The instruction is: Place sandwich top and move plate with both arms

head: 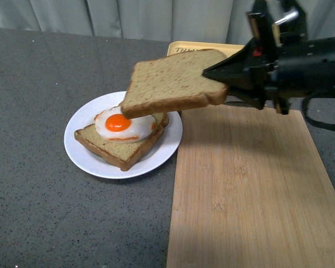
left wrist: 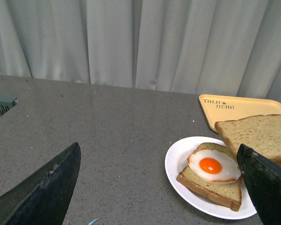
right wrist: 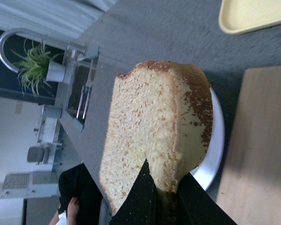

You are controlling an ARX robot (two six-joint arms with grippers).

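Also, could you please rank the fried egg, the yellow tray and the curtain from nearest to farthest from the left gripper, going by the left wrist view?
Measured from the left gripper, which is open:
1. the fried egg, nearest, on the white plate just ahead.
2. the yellow tray, beyond the plate.
3. the curtain, farthest, along the back.

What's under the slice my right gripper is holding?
The white plate carrying the egg-topped slice; the sandwich top hangs over their far right side. It covers that slice's far corner and the plate's far rim in the front view.
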